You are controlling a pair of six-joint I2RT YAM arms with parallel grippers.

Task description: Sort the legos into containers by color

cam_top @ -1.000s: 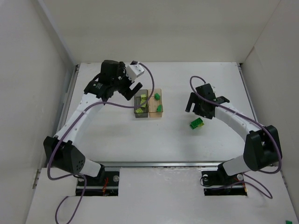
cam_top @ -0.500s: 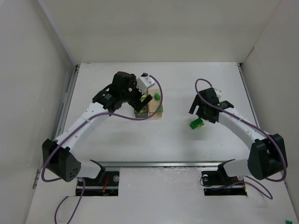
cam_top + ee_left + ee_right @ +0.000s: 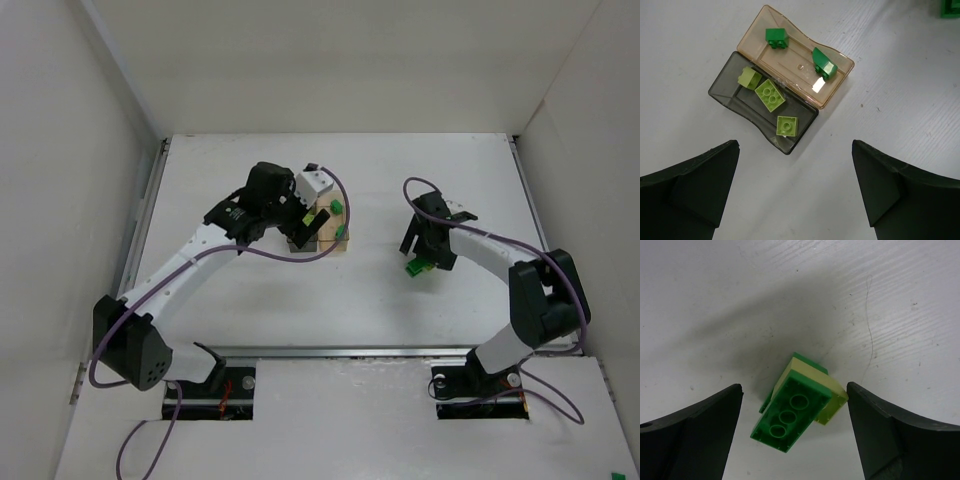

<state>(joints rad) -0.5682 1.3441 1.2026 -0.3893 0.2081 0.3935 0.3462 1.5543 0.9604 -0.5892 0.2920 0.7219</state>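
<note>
Right gripper (image 3: pixel 792 395) gapes over a dark green brick (image 3: pixel 787 422) stacked atop a pale brick (image 3: pixel 832 402); left gripper (image 3: pixel 795 147) gapes above the grey bin (image 3: pixel 740 100) and the amber bin (image 3: pixel 795 52).

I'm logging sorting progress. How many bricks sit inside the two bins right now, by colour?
Dark green bricks, in the amber bin: 2
Pale yellow-green bricks, in the grey bin: 3
Total in bins: 5
A green-and-pale stack lies outside the bins, not counted.
</note>
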